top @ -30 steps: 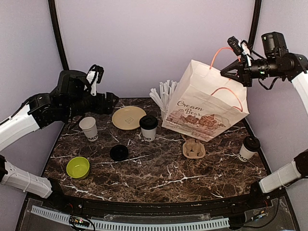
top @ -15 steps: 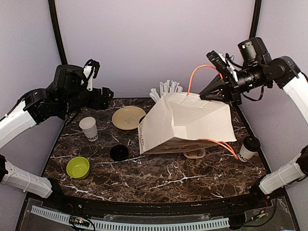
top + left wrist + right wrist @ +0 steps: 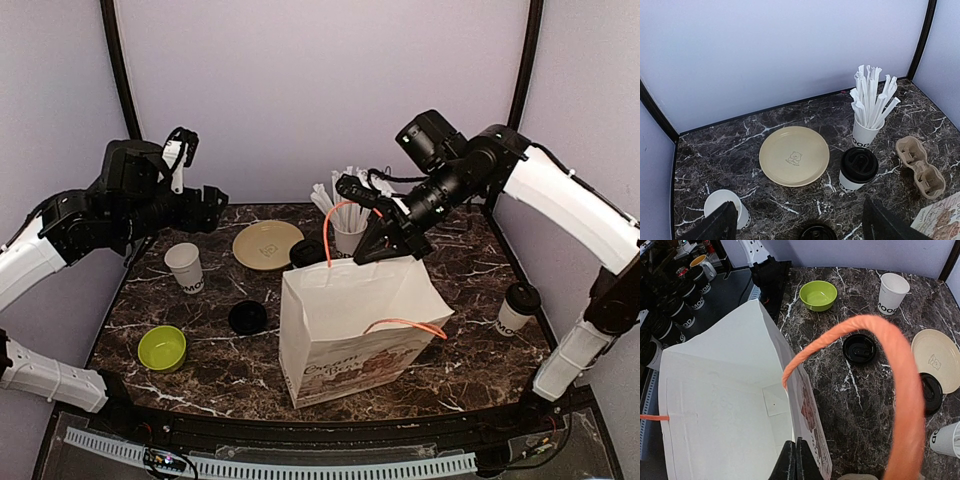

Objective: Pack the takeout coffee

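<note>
Neither coffee's packed yet: one lidded cup sits just behind the paper bag, a second lidded cup off to the bag's right. Right gripper is pinched on the bag's top, the rim I think, not the orange handle, holding it upright. Left gripper hangs left of the bag, spread wide and empty; next it should grab the cup behind the bag
</note>
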Robot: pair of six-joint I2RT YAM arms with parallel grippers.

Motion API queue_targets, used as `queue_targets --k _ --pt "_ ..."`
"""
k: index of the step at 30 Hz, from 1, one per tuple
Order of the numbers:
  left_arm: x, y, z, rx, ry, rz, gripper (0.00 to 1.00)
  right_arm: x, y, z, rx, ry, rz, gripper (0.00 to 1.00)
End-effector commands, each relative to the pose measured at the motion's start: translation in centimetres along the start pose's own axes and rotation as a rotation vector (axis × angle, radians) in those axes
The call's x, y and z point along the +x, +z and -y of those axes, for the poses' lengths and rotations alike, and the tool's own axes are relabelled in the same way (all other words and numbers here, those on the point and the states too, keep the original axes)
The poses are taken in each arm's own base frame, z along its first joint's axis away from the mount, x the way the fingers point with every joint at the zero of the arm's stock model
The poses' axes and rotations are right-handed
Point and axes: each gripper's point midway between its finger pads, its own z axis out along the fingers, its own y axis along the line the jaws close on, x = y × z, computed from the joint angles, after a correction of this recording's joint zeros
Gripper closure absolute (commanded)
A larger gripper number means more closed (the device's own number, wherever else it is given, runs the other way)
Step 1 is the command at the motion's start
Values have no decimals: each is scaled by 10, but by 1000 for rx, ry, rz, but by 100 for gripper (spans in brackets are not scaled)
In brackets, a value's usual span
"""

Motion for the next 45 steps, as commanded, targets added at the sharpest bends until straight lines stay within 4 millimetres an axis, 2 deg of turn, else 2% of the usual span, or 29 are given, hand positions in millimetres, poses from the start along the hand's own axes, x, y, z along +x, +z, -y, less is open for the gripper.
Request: queue_targets --k 1,5,7,8,11,14,18,20,22,23,24,26,28,29,30,33,39,45 --pt "8 -1 -1 8 5 -6 11 -11 13 9 5 -2 -1 100" --pt "18 7 2 13 24 -22 11 -9 32 21 -17 40 -35 100" --pt "22 10 4 18 35 -32 11 -11 35 26 -24 56 -49 67" --pt "23 11 5 20 40 -37 11 -12 33 30 -21 63 -58 58" --pt "24 11 7 33 45 -48 11 -20 2 37 12 73 -18 40" --pt "22 7 6 34 46 -48 11 -14 -42 47 93 81 42 29" --pt "20 3 3 33 38 -28 12 18 -93 64 238 148 85 25" --pt "18 2 4 42 32 -17 11 47 -100 74 312 209 67 25" --pt "16 3 7 51 28 -7 11 85 -94 95 440 303 16 26" --pt "13 4 7 52 24 4 11 111 -86 101 483 348 -29 28" --pt "12 4 7 51 26 10 11 134 -77 105 512 384 -67 34" --pt "7 5 5 34 29 28 12 184 -54 103 523 453 -159 56" --pt "2 6 3 18 33 42 12 216 -38 101 514 483 -222 79" --pt "0 6 3 15 38 48 11 225 -30 100 500 495 -237 89" --pt "-1 7 3 11 41 47 11 230 -25 100 488 506 -241 94" --pt "-3 8 3 5 39 46 12 237 -11 107 455 538 -232 99" --pt "6 11 7 25 14 31 12 239 20 118 380 536 -227 100" --pt "9 6 0 2 9 25 12 263 53 114 304 563 -310 100"
